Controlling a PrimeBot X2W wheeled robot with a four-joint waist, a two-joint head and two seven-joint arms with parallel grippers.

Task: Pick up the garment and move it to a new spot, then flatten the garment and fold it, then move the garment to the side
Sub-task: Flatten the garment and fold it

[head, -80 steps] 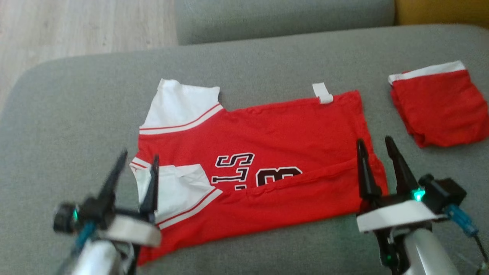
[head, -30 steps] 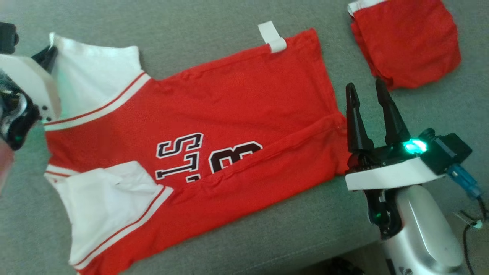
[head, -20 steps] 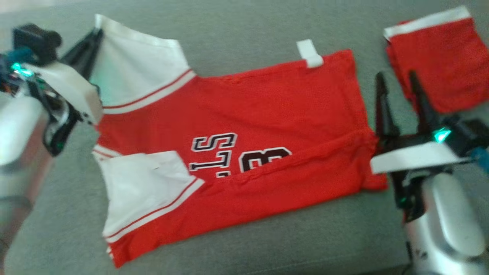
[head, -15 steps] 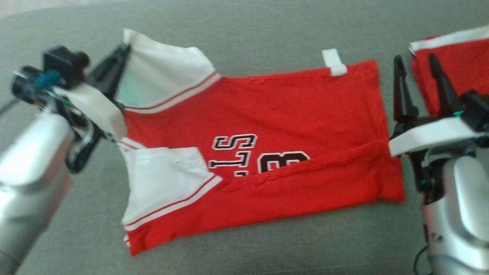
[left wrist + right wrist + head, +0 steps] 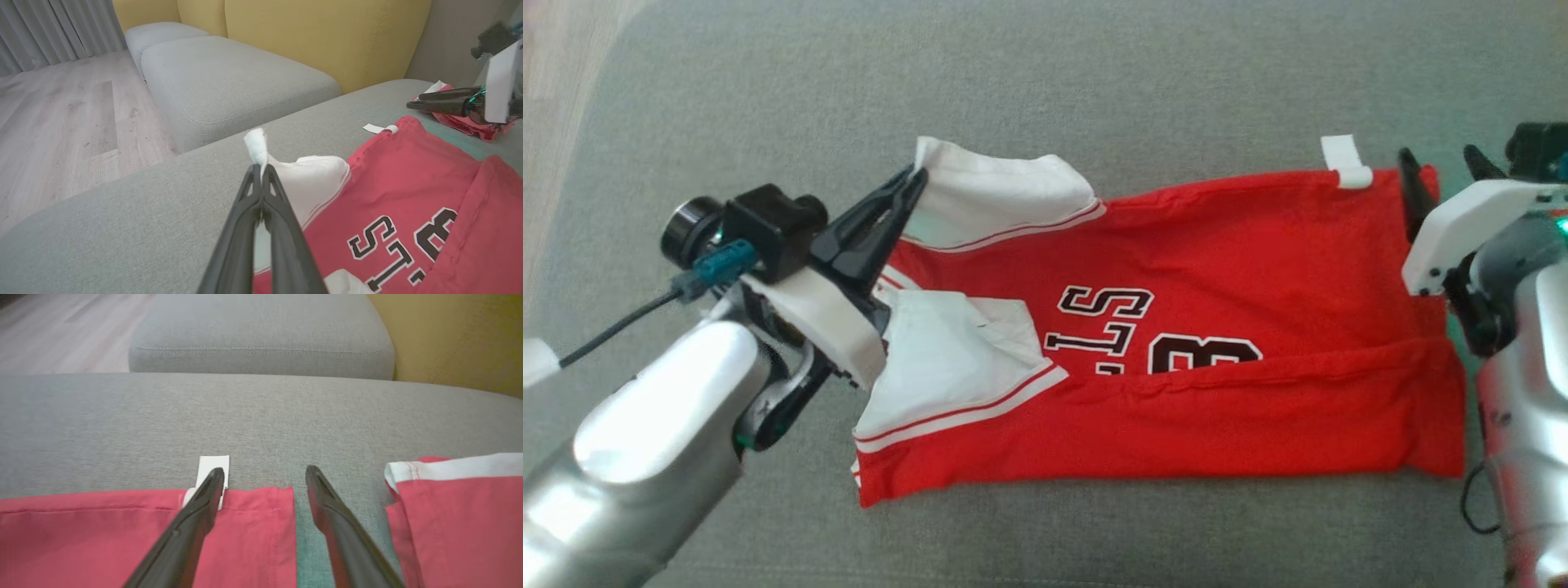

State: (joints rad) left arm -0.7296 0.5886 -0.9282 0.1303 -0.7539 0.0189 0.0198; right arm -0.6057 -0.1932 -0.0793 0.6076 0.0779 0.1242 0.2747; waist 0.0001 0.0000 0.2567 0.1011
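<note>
Soft daylight, faint shadows. The head view is a bit blurry. Green light glows under the dark right hand (image 5: 264,471).

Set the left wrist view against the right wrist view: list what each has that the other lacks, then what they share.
Left wrist, not right wrist: the left gripper shut on the raised corner of the white sleeve; the lettering; curtains.
Right wrist, not left wrist: the right gripper from behind, open, its fingers straddling the jersey hem corner, one over the tag.
Both: jersey, tag, right gripper, folded red garment, grey cushion, yellow backrest, wood floor.
</note>
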